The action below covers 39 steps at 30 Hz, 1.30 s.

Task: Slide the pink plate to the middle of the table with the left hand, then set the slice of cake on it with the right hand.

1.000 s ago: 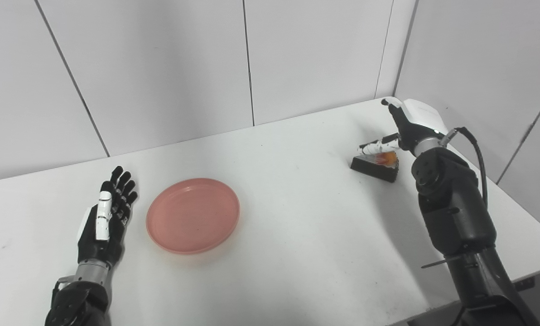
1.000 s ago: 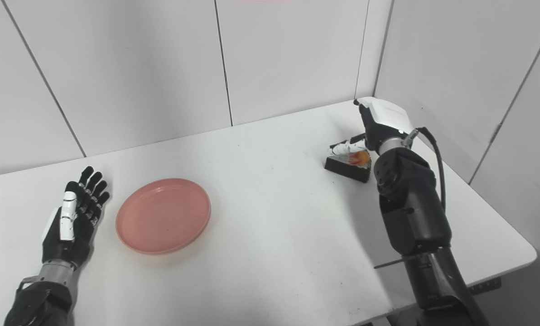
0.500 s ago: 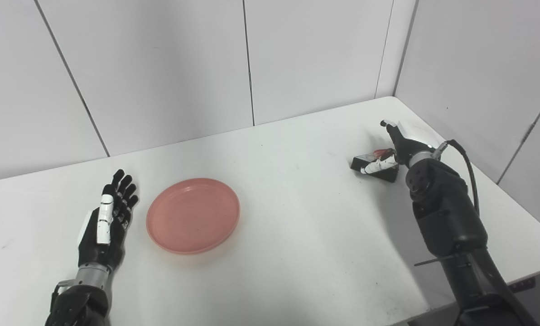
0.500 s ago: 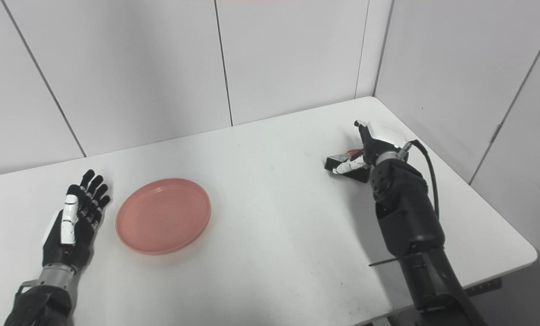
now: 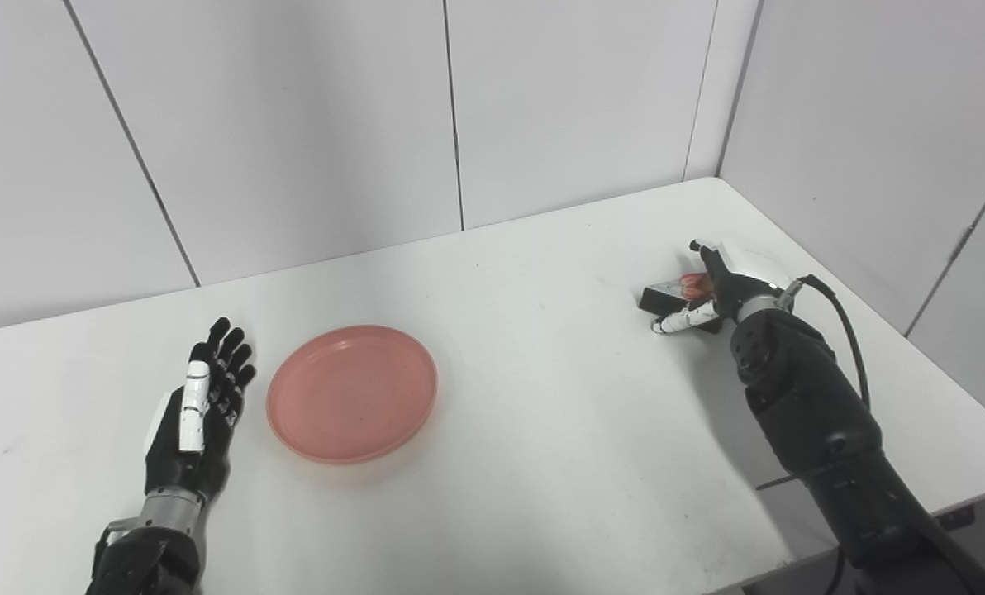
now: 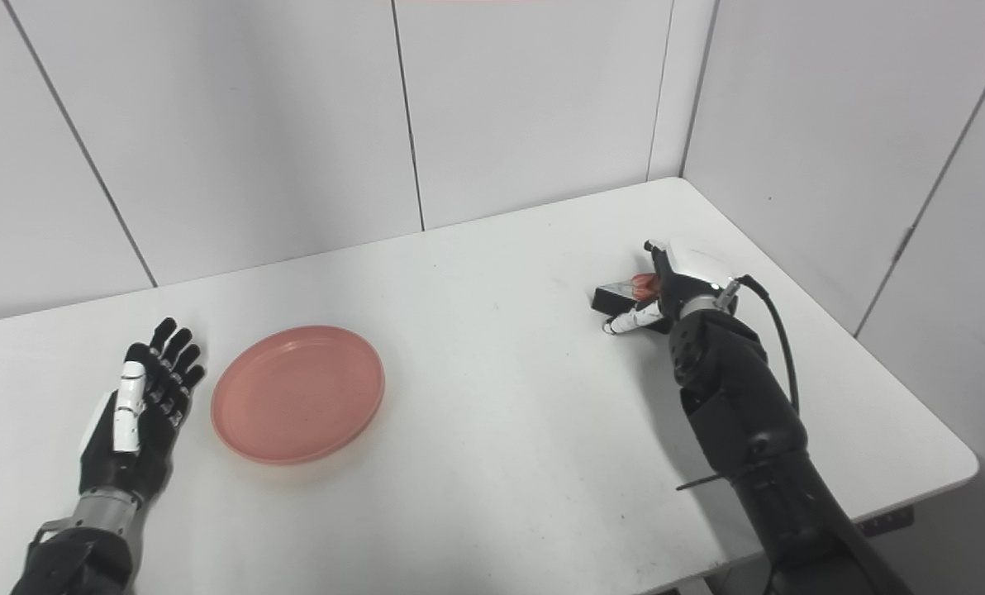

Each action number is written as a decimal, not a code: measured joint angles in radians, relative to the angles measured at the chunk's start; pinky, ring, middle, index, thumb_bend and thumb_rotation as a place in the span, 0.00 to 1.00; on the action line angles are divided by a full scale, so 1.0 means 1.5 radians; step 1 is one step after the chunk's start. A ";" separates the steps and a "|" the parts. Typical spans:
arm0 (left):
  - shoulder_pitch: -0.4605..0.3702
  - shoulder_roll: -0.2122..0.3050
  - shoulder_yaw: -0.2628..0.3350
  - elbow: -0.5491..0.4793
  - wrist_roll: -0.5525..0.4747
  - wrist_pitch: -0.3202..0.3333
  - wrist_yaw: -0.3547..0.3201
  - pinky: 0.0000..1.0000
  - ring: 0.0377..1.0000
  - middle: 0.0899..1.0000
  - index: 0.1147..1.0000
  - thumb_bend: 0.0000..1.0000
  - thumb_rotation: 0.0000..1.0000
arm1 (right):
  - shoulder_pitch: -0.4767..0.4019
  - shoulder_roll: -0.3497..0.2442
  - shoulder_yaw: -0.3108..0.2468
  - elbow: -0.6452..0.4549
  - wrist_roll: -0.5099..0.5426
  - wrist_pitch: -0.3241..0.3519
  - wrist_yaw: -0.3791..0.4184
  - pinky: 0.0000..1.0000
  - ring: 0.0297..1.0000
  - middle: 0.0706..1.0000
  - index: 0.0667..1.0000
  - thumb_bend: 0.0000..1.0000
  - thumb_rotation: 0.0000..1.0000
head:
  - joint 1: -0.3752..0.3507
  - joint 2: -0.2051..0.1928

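Where wedged: cake (image 5: 666, 292) pointing left

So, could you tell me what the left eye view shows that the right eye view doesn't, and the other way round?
Only the left eye view shows a faint dark mark on the table, left of the left hand. Only the right eye view shows the table's near right corner. Both show the left hand open beside the empty pink plate, apart from it, and the right hand wrapped around the cake slice; whether it grips is unclear.
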State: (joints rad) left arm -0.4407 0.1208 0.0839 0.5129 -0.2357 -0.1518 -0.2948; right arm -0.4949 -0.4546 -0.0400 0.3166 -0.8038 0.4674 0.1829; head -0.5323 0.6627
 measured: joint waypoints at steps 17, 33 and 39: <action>0.004 -0.001 -0.003 -0.007 0.002 0.001 0.007 1.00 1.00 1.00 1.00 0.53 1.00 | 0.000 0.022 -0.029 -0.002 -0.034 0.000 -0.014 0.28 0.32 0.38 0.50 0.52 0.00 | 0.007 0.004; 0.005 -0.008 -0.011 -0.011 0.025 0.002 0.014 1.00 1.00 1.00 1.00 0.54 1.00 | 0.010 0.031 -0.061 -0.013 -0.018 0.000 -0.032 0.27 0.32 0.39 0.50 0.52 0.00 | 0.109 0.001; 0.020 -0.034 -0.030 -0.047 0.043 0.023 0.041 1.00 1.00 1.00 1.00 0.54 1.00 | 0.014 0.031 -0.063 -0.064 0.003 0.002 -0.032 0.28 0.34 0.39 0.50 0.52 0.00 | 0.169 -0.006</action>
State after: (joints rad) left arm -0.4102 0.0700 0.0388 0.4431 -0.1715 -0.1175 -0.2338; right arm -0.4740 -0.4082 -0.1351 0.2202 -0.7996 0.4707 0.1354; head -0.2794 0.6535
